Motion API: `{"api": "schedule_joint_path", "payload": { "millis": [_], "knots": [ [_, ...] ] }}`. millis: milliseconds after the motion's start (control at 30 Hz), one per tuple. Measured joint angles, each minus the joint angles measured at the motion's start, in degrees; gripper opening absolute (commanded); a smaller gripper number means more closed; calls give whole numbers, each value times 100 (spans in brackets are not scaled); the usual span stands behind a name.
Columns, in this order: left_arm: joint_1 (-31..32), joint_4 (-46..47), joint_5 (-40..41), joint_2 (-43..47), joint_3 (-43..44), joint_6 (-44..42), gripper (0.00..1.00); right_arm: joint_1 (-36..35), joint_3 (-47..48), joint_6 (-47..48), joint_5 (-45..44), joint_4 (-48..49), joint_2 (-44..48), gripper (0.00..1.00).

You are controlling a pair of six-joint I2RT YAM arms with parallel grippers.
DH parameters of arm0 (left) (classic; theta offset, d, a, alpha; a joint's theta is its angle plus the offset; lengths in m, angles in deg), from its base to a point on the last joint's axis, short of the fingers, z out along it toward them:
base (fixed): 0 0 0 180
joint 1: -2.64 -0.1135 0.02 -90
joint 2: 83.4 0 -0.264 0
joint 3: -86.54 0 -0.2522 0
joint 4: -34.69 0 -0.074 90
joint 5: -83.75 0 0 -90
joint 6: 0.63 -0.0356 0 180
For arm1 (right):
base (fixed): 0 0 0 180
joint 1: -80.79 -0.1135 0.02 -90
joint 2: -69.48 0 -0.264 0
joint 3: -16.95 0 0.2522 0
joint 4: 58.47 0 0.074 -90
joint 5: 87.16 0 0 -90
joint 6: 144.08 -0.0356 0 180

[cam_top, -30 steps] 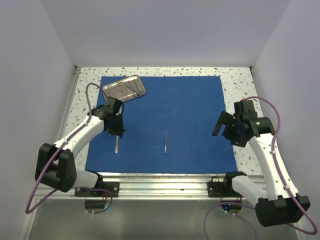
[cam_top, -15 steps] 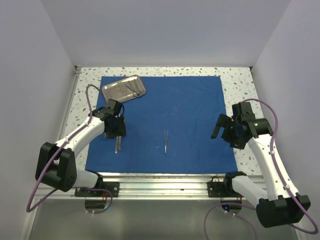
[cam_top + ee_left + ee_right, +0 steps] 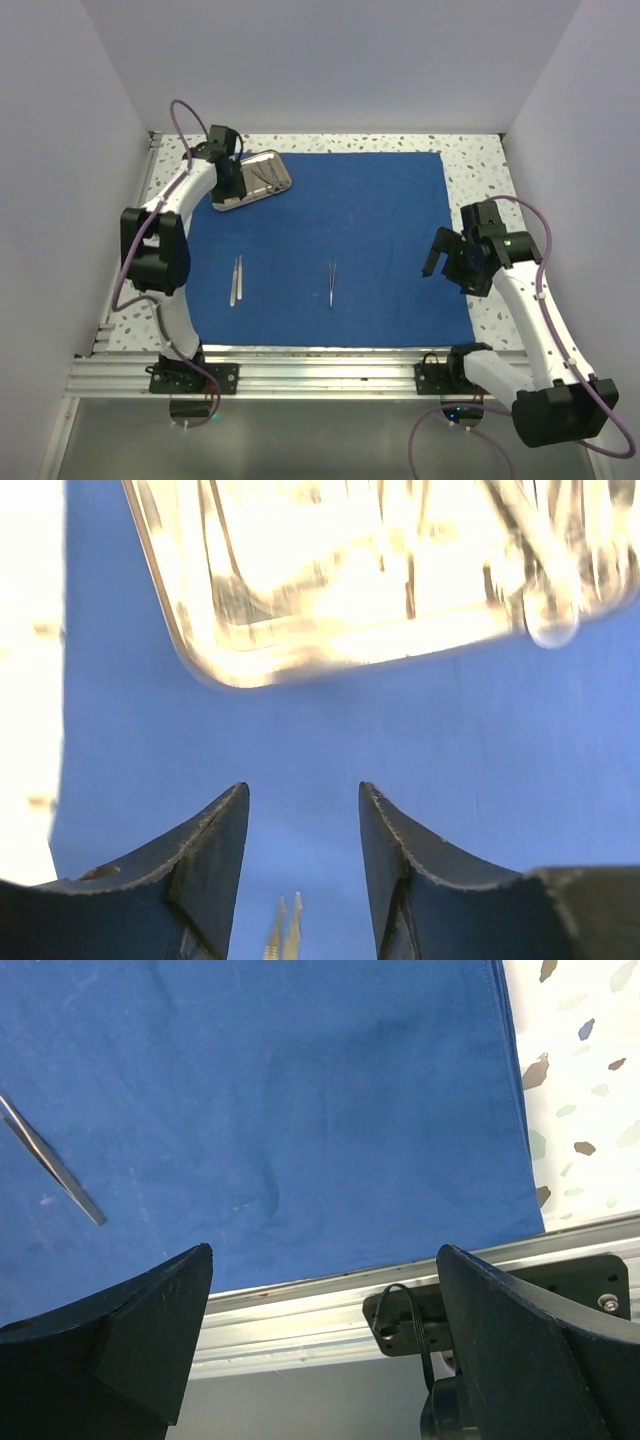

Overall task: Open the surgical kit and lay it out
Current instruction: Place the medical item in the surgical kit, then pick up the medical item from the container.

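The royal-blue cloth wrap (image 3: 360, 230) lies spread flat on the table (image 3: 480, 160). Above the cloth's right edge, the right gripper (image 3: 322, 1250) hangs with jaws wide apart and empty. At the cloth's far-left corner, the left gripper (image 3: 303, 795) hovers over the steel tray (image 3: 262, 178), jaws partly apart, gripping nothing. Two slim instruments lie side by side on the cloth's near-left part, a pair of tweezers near its middle.

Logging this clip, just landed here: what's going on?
The blue cloth lies spread flat, with two slim instruments and a pair of tweezers laid out on its near half. The left gripper hovers open and empty by the steel tray at the cloth's far left corner. The right gripper hangs open over the cloth's right edge, holding nothing.
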Motion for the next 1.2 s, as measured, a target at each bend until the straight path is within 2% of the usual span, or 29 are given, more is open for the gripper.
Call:
{"api": "schedule_joint_path", "payload": {
  "millis": [200, 433, 800, 1200],
  "knots": [
    [-337, -192, 63, -1589, 1969, -297, 49, 17, 22, 24, -55, 11, -238, 98],
    [-588, -306, -13, -2275, 2857, -494, 50, 37, 120, 120, -186, 50, -481, 98],
    [-911, -269, -337, -2706, 3086, -597, 50, 107, 136, 201, -256, 151, -789, 99],
    [-1093, 20, -649, -2778, 2706, -579, 49, 173, 140, 219, -310, 168, -833, 98]
  ]
}}
